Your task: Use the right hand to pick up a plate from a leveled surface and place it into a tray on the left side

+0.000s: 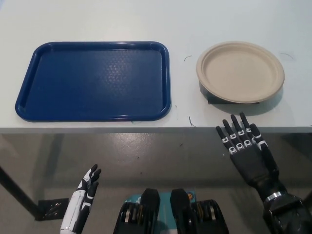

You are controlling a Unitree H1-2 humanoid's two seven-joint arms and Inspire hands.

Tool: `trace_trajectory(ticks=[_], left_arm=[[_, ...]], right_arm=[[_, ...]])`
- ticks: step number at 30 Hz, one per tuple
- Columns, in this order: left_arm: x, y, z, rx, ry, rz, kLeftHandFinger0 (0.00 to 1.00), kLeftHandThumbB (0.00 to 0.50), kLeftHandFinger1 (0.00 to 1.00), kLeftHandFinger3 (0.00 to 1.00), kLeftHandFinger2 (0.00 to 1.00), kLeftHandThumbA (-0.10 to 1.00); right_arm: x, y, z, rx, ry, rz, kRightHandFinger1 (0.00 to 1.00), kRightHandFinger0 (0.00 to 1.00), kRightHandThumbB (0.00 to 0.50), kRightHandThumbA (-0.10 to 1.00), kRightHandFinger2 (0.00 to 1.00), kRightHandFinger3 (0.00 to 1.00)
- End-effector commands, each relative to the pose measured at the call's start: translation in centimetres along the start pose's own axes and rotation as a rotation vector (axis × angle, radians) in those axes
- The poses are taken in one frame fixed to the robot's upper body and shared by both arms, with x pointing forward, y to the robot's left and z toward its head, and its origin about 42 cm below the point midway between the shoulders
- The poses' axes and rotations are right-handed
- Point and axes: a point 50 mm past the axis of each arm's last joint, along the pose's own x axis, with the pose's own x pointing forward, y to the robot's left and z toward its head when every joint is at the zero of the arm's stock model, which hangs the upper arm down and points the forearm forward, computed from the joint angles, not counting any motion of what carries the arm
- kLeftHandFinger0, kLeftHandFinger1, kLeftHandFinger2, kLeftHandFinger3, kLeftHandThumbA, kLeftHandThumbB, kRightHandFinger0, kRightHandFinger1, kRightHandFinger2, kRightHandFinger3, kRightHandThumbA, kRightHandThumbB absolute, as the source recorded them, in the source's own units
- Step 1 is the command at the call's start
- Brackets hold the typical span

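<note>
Sitting apart: one plate (240, 71), one tray (93, 81), table (146, 19).

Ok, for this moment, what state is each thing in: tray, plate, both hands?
Tray: blue, empty, flat on the table.
Plate: beige, empty, resting on a dark raised support on the table, right of the tray, not touched.
Right hand: open, fingers spread, at the table's front edge, below the plate.
Left hand: open, resting low, below the table, holding nothing.

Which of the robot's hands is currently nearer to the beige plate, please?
Right. The black right hand is open just below the plate, at the table edge; the white left hand rests far off, lower left.
</note>
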Motion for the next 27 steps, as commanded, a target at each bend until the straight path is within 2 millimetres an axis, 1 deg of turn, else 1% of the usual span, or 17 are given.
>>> trace_trajectory(ticks=[1, 8, 9, 10, 13, 19, 27], left_arm=[[0.4, 0.4, 0.9, 0.041, -0.084, 0.01, 1.0, 0.049, 1.0, 1.0, 1.0, 1.0], [0.3, 0.4, 1.0, 0.043, -0.084, 0.012, 1.0, 0.026, 1.0, 1.0, 1.0, 1.0], [0.6, 0.4, 1.1, 0.043, -0.088, 0.011, 1.0, 0.027, 1.0, 1.0, 1.0, 1.0], [0.6, 0.4, 1.1, 0.045, -0.084, 0.01, 1.0, 0.038, 1.0, 1.0, 1.0, 1.0], [0.5, 0.4, 1.1, 0.043, -0.082, 0.009, 1.0, 0.045, 1.0, 1.0, 1.0, 1.0], [0.6, 0.4, 1.0, 0.044, -0.089, 0.005, 1.0, 0.031, 1.0, 1.0, 1.0, 1.0], [0.5, 0.4, 1.2, 0.048, -0.085, 0.001, 1.0, 0.04, 1.0, 1.0, 1.0, 1.0]], right_arm=[[1.6, 1.3, 0.2, 0.055, -0.002, 0.105, 1.0, 1.0, 0.39, 1.0, 1.0, 1.0], [2.0, 0.0, 0.0, 0.059, 0.003, 0.049, 1.0, 1.0, 0.381, 1.0, 1.0, 1.0], [2.2, 0.0, 0.1, 0.056, 0.003, 0.052, 1.0, 1.0, 0.38, 1.0, 1.0, 1.0], [2.2, -0.2, 0.1, 0.055, 0.004, 0.051, 1.0, 1.0, 0.381, 1.0, 1.0, 1.0], [2.4, -0.7, 0.2, 0.055, 0.0, 0.049, 1.0, 1.0, 0.389, 1.0, 1.0, 1.0], [2.9, 0.1, 0.5, 0.075, -0.033, 0.061, 1.0, 1.0, 0.397, 1.0, 1.0, 1.0], [3.2, 1.7, 1.0, 0.077, -0.075, 0.068, 1.0, 1.0, 0.4, 1.0, 1.0, 1.0]])
